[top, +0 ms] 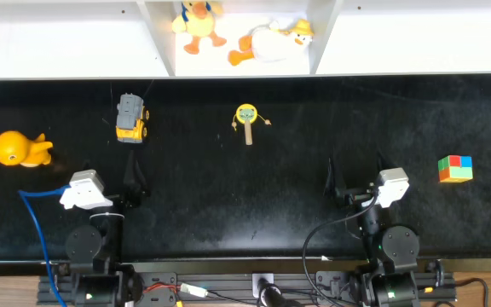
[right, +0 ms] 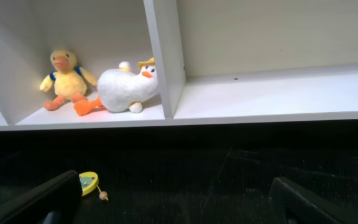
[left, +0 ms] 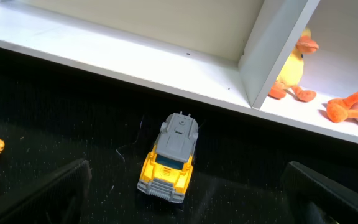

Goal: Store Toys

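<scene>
yellow-and-grey toy truck (left: 168, 162) sits on the black mat (top: 228, 196) just ahead of my left gripper (left: 188, 210), jaws spread and empty; my right gripper (right: 179, 208) is spread too. i judge a pick is starting: reach forward, close on the truck, then carry it to the white shelf (top: 58, 43), where two plush ducks (top: 199, 21) already sit.

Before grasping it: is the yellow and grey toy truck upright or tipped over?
Upright: the yellow and grey toy truck rests on the black table, roof up.
</scene>
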